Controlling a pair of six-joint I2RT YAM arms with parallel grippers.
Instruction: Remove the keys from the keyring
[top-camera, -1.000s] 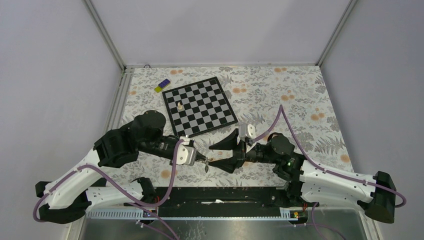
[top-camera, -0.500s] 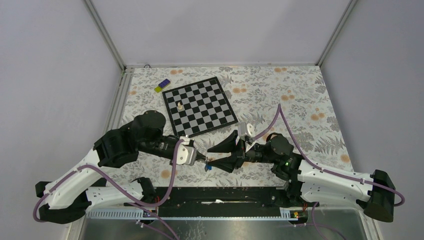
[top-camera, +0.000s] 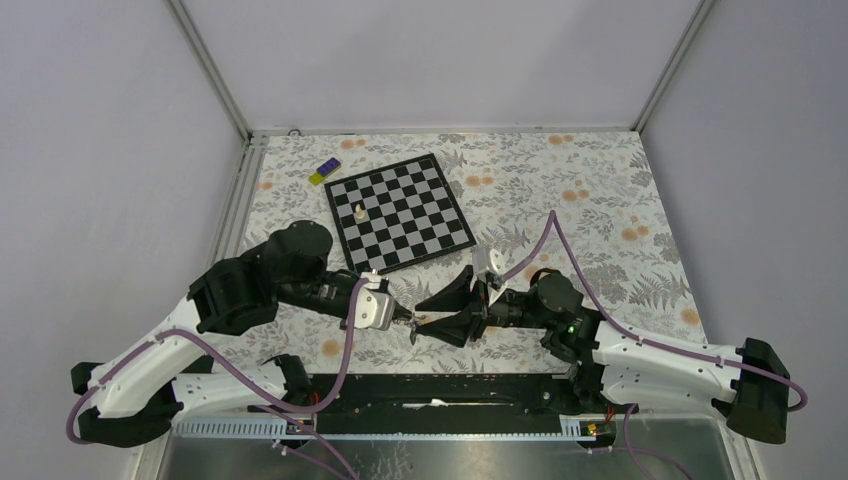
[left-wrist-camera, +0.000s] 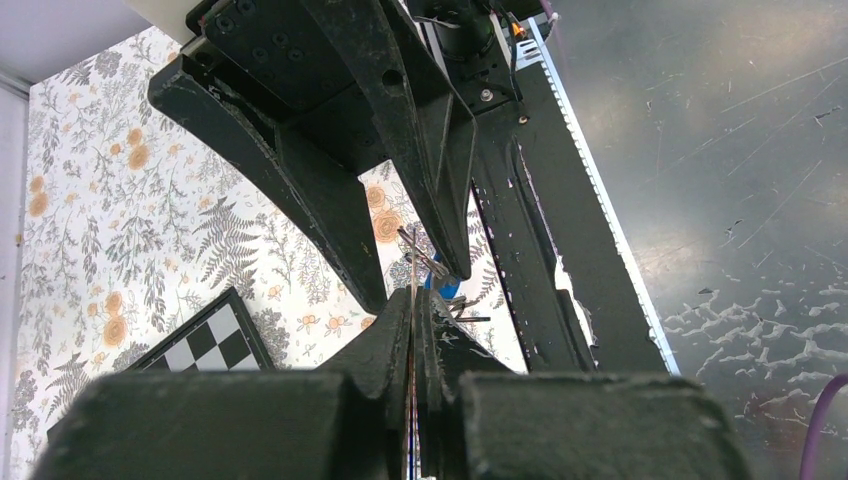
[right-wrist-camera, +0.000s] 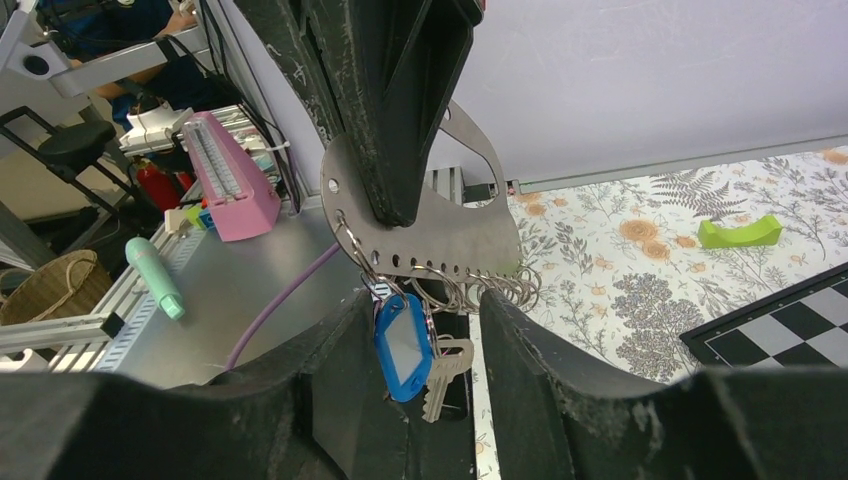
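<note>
My left gripper is shut on a thin steel plate with a row of holes, seen edge-on in the left wrist view. Several wire rings hang from the plate's lower edge. One keyring at the left end carries a blue tag with a white label. A silvery key hangs beside the tag. My right gripper is open. Its fingers stand on either side of the tag and key. From above, the keys dangle between my two grippers, with the right gripper facing the left.
A chessboard lies behind the grippers with one white piece on it. A yellow and purple block lies by its far left corner. A green piece rests on the floral cloth. The black rail runs along the near edge.
My right gripper has slid a little left toward the left gripper and its jaws have narrowed around the hanging tag and key. The left arm has held still.
</note>
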